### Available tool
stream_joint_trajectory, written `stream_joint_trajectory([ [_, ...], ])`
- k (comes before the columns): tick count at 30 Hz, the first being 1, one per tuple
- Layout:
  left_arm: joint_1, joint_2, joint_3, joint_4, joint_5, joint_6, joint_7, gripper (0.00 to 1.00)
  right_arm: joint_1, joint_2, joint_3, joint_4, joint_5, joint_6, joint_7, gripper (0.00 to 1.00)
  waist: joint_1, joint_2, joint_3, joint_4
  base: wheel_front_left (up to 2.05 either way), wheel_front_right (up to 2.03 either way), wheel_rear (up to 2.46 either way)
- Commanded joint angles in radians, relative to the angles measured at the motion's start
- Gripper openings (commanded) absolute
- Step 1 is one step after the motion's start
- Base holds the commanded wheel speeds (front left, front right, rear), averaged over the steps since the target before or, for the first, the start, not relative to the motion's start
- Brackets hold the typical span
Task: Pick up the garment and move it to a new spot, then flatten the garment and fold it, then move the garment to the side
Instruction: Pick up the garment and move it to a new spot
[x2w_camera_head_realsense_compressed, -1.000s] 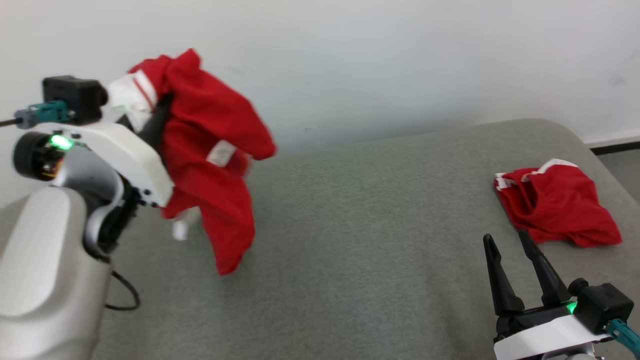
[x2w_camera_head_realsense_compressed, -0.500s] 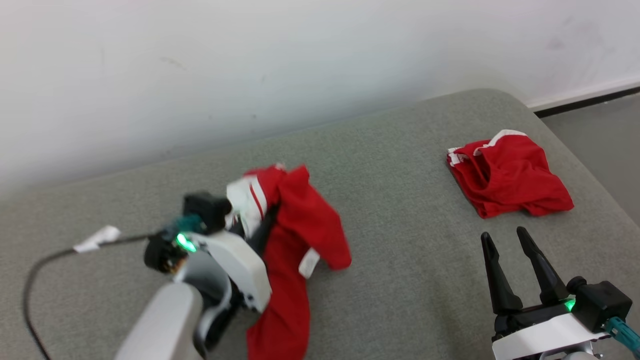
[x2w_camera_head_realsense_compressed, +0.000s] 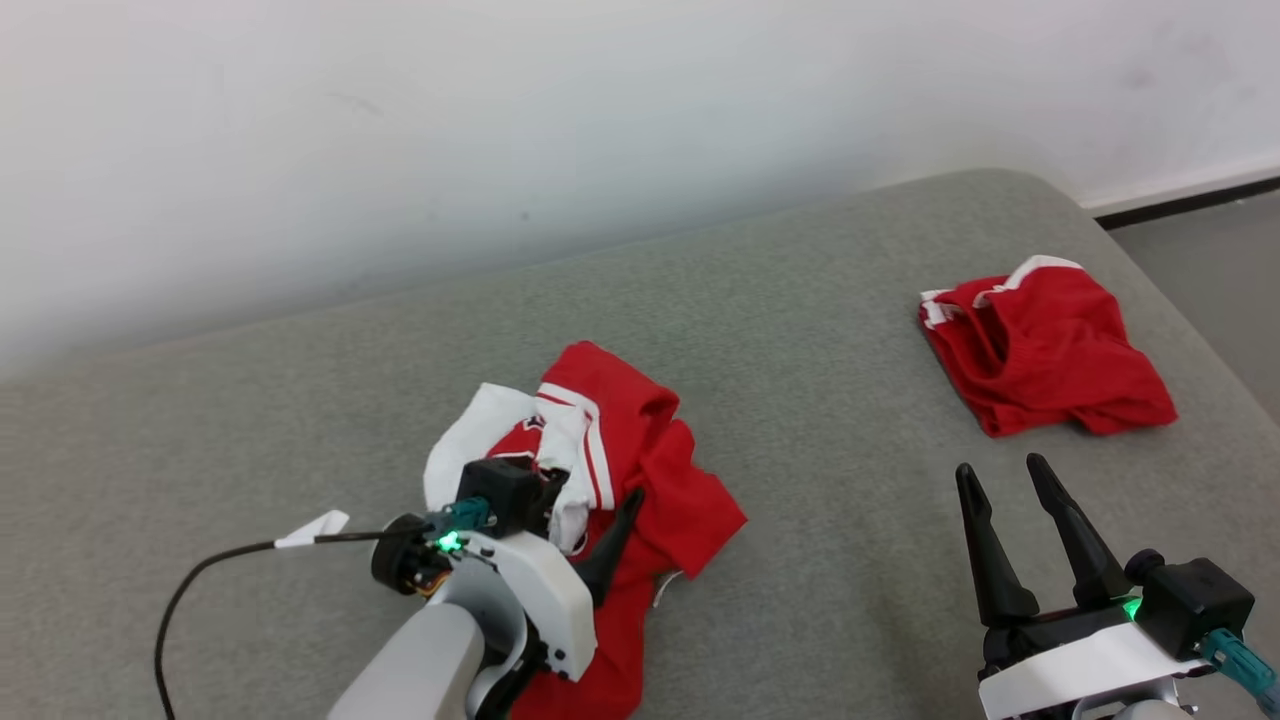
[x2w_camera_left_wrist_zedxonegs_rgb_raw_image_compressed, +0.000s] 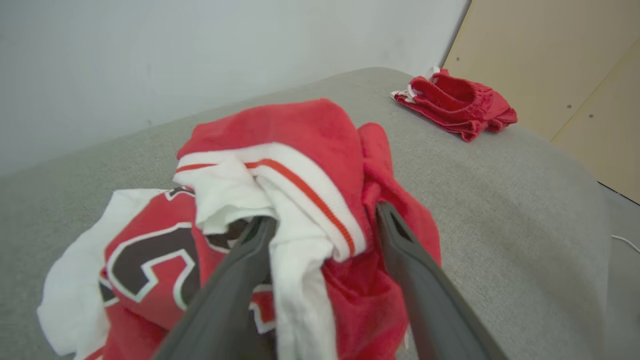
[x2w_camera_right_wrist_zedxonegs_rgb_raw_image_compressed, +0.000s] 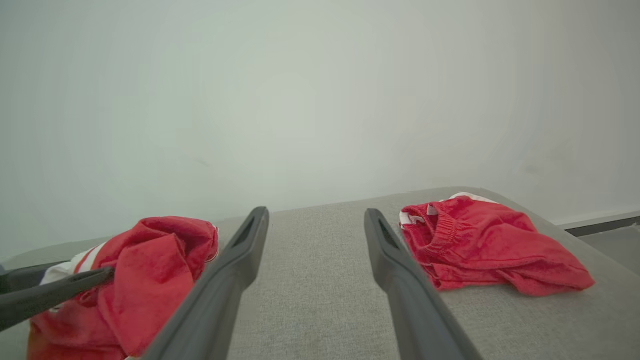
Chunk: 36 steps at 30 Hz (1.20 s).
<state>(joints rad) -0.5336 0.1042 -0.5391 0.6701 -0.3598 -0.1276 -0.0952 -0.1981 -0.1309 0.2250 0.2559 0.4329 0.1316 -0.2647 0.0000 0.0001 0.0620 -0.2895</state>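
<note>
Left gripper (x2w_camera_left_wrist_zedxonegs_rgb_raw_image_compressed: 324, 216): near left, fingers spread wide. Nothing pinched. It sits low over the shirt (x2w_camera_head_realsense_compressed: 640, 440), with loose cloth bunched up between the two fingers (x2w_camera_left_wrist_zedxonegs_rgb_raw_image_compressed: 420, 285). A white collar band with a red stripe lies in that gap and touches the left-hand finger. The right-hand finger rests against red cloth.

Right gripper (x2w_camera_head_realsense_compressed: 1000, 468): near right, fingers wide apart and empty, tips pointing toward the far edge. It hangs above bare grey cushion (x2w_camera_head_realsense_compressed: 850, 560), well apart from both pieces of clothing.

Cable (x2w_camera_head_realsense_compressed: 200, 580): black, loops from the left wrist across the near left of the cushion. A small white tag (x2w_camera_head_realsense_compressed: 315, 527) is on it.

Shirt: red and white, crumpled in a heap on the cushion, left of centre. Not flat, not folded. A white sleeve or panel spreads to the left of the heap. In the left wrist view a dark number outlined in white shows on a red panel. Red folds trail toward the near edge, under the left arm.

Shorts (x2w_camera_head_realsense_compressed: 1045, 360): red with white trim, gathered waistband. They lie crumpled at the far right of the cushion, near its rounded corner, well apart from the shirt.

Wall (x2w_camera_head_realsense_compressed: 500, 120): pale and plain, behind the far edge. A strip of floor (x2w_camera_head_realsense_compressed: 1230, 260) shows at far right.
</note>
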Motion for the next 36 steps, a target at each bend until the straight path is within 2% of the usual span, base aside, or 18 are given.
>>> stream_joint_trajectory([
  [1,-0.012,-0.001,-0.006,0.005,-0.007,-0.002,-0.019,1.0,0.007,-0.003,-0.005,0.001,0.002,-0.002,0.001,1.0,0.0,-0.0001,-0.013,0.027,0.0,0.0,0.0],
  [9,-0.003,0.025,0.008,-0.085,-0.039,0.007,-0.058,1.0,0.032,-0.01,-0.011,0.006,0.004,-0.002,0.001,1.0,0.0,-0.0001,-0.061,0.116,0.0,0.0,0.0],
  [16,0.076,0.108,0.088,-0.265,-0.048,0.095,-0.107,1.0,0.045,-0.021,-0.011,-0.007,-0.001,-0.002,0.001,1.0,0.0,-0.0001,-0.081,0.176,0.0,0.0,0.0],
  [17,0.076,0.108,0.088,-0.265,-0.048,0.095,-0.107,1.0,0.045,-0.021,-0.011,-0.007,-0.001,-0.002,0.001,1.0,0.0,-0.0001,-0.081,0.176,0.0,0.0,0.0],
  [20,0.14,0.155,0.136,-0.33,-0.037,0.146,-0.141,1.0,0.049,-0.024,-0.007,-0.011,-0.003,-0.002,0.001,1.0,0.0,-0.0001,-0.084,0.184,0.0,0.0,0.0],
  [25,0.27,0.195,0.227,-0.414,-0.043,0.212,-0.167,1.0,0.056,-0.024,0.0,-0.02,-0.006,-0.002,0.001,1.0,0.0,-0.0001,-0.085,0.184,0.0,0.0,0.0],
  [30,0.407,0.171,0.321,-0.488,-0.035,0.259,-0.169,1.0,0.065,-0.016,0.01,-0.031,-0.008,-0.002,0.001,1.0,0.0,-0.0001,-0.087,0.178,0.0,0.0,0.0],
  [36,0.513,0.107,0.405,-0.545,0.01,0.259,-0.169,1.0,0.093,-0.012,-0.003,-0.052,-0.002,-0.002,0.001,1.0,0.0,-0.0001,-0.082,0.176,0.0,0.0,0.0],
])
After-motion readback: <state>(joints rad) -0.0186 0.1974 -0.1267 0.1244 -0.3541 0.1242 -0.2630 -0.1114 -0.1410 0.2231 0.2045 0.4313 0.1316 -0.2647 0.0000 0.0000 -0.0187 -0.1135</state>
